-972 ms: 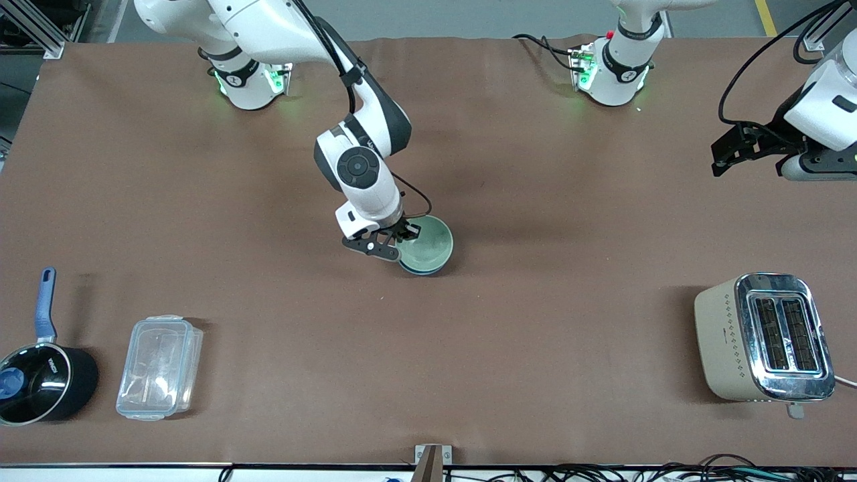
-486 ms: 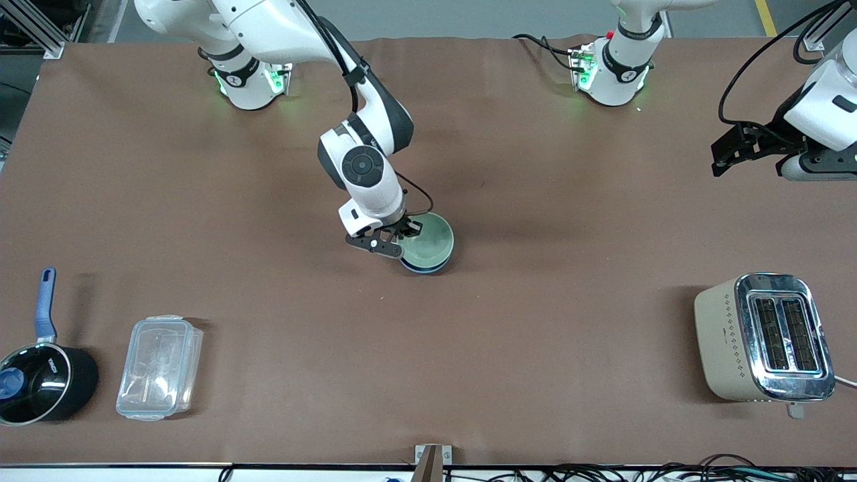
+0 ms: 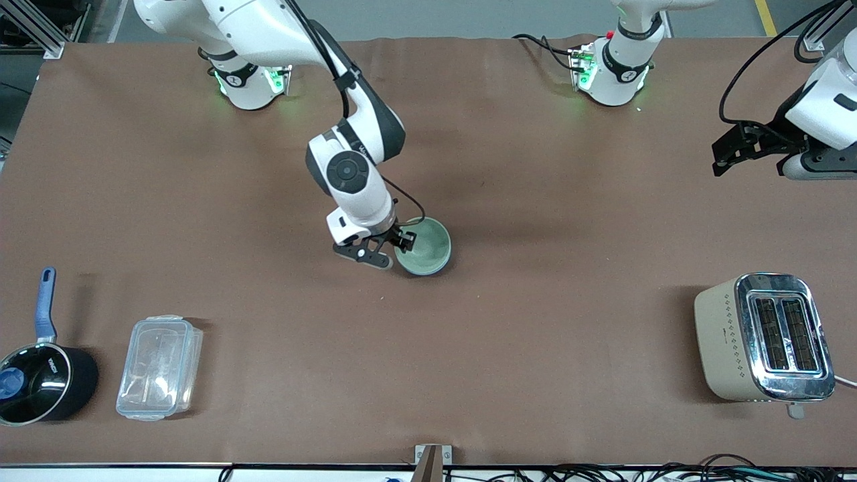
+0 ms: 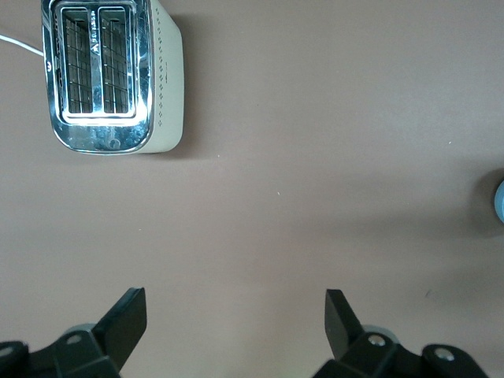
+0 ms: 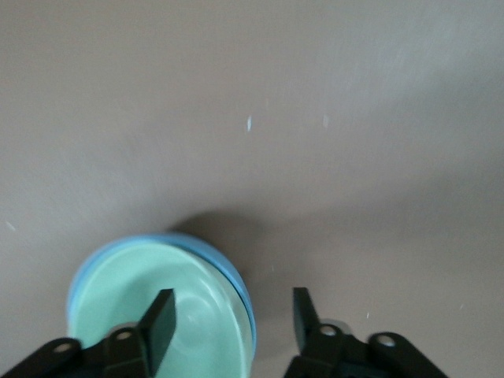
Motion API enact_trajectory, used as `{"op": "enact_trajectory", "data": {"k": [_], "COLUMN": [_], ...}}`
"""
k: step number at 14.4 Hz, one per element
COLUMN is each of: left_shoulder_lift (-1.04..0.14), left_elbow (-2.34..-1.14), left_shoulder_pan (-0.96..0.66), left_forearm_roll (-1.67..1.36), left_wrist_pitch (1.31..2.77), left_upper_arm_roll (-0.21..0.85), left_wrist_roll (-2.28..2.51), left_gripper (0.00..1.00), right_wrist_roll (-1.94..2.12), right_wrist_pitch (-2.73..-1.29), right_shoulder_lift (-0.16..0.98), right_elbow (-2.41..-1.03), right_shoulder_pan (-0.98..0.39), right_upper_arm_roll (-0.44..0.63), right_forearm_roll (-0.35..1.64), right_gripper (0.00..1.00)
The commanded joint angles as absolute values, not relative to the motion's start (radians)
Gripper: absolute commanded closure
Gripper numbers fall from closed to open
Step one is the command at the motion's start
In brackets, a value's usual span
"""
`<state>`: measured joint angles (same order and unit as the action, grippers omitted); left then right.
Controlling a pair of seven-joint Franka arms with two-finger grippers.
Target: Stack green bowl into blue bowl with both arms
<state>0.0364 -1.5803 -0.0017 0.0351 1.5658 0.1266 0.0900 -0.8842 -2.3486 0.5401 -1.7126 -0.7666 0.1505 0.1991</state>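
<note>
Mint green fills the space under my right claw (image 5: pixel 228 319): its fingers are spread, one over the green bowl's (image 3: pixel 424 248) inside, one outside the rim, gripping nothing that I can see. The green bowl sits nested in the blue bowl (image 5: pixel 232 276), whose rim shows as a thin ring around it, mid-surface. I judge the stacking done; what remains is to lift my right claw clear.

My left claw (image 4: pixel 236 319) waits with its fingers apart and empty, over the brown surface (image 3: pixel 535 335) at the left arm's end, clear of the cream toaster (image 3: pixel 763 338).

Nearer the front camera, at the right arm's end, stand a clear lidded container (image 3: pixel 159 367) and a black saucepan (image 3: pixel 41 381) bearing white lettering too small to read.
</note>
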Motion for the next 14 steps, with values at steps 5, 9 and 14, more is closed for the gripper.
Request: {"op": "enact_trajectory", "data": {"k": [5, 9, 14], "left_shoulder_lift": [0.041, 0.023, 0.023], "left_elbow": [-1.572, -1.543, -1.54], "left_shoulder_pan": [-0.005, -0.009, -0.009], "left_forearm_roll": [0.029, 0.032, 0.035], "left_wrist_pitch": [1.562, 1.557, 1.551], "left_upper_arm_roll": [0.121, 0.121, 0.123], "left_wrist_roll": [0.077, 0.081, 0.081], "left_gripper": [0.0, 0.0, 0.0], "right_wrist_roll": [-0.873, -0.692, -0.449], "right_wrist_pitch": [-2.11, -1.92, -1.63], "right_shoulder_lift": [0.287, 0.198, 0.097], "right_elbow": [-1.726, -1.683, -1.545], "right_shoulder_pan": [-0.739, -0.741, -0.568], "right_upper_arm_roll": [0.337, 0.463, 0.477], "right_forearm_roll": [-0.017, -0.041, -0.038], "right_gripper": [0.0, 0.0, 0.0]}}
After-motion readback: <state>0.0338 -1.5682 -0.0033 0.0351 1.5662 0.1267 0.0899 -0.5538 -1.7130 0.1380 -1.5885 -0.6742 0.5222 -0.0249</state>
